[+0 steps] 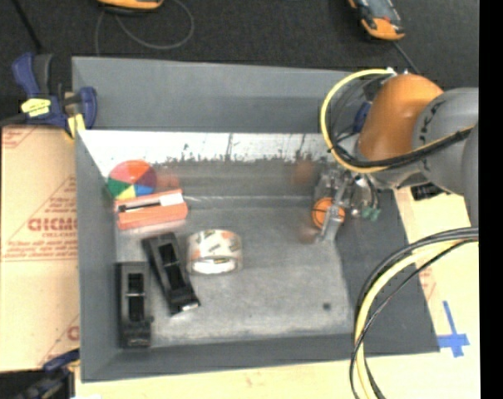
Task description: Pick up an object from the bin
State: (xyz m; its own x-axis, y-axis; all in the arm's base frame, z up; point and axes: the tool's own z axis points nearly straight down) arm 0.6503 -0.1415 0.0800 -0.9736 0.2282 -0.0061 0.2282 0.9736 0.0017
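We find the gripper (pixel 338 210) low on the right side of the grey metal bin (pixel 276 302), near the back wall and touching or just beside a small round orange thing (pixel 323 214). We cannot tell whether it is spread or pinching that thing. We judge this to be the grasping step. The next move calls for a firm hold on a rounded, probably smooth shape, then a straight lift. Well apart on the left lie a glossy tape roll (pixel 214 252), two black blocky pieces (pixel 170 274) and an orange-and-white box (pixel 151 210).
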